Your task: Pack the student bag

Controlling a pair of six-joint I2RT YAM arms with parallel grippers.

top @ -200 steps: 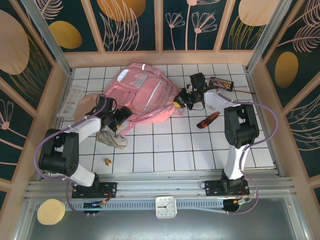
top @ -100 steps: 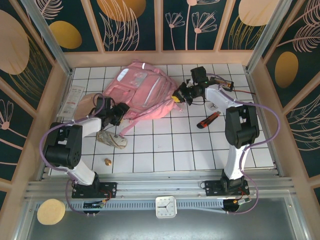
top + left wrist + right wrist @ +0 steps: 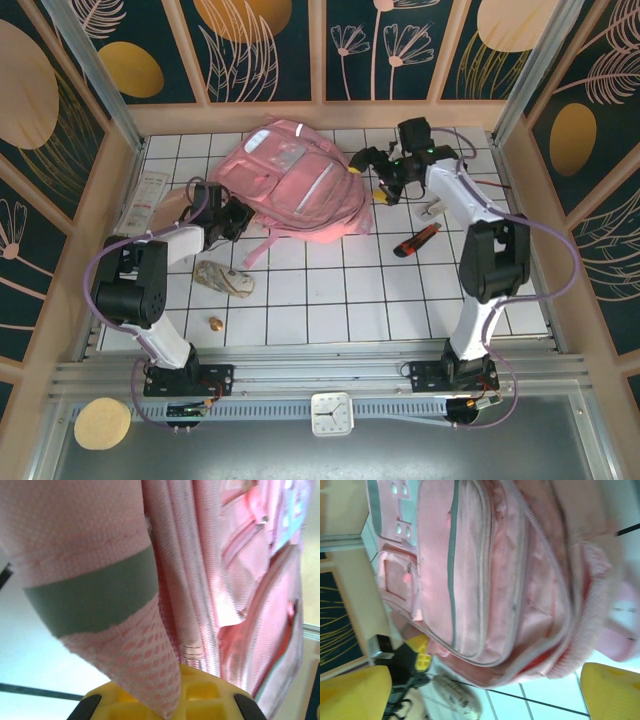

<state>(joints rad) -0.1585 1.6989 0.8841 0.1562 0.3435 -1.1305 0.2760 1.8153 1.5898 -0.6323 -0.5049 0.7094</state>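
The student bag (image 3: 300,185) lies flat on the far middle of the white tiled counter (image 3: 330,300), pocketed front face up. Its long axis runs on a diagonal, from the far left to the near right; which end is the top cannot be told. A pink strap (image 3: 255,250) trails off its near-left side.

The left jaws sit at the bag's near-left edge, closed on a pink mesh strap (image 3: 125,645) with a grey band. The right jaws stand wide apart and hold nothing, just beside the bag's far-right edge; the right wrist view faces the bag front (image 3: 485,580).

An orange cutter (image 3: 418,240) lies to the right of the bag. A crumpled pouch (image 3: 225,280) lies near-left.
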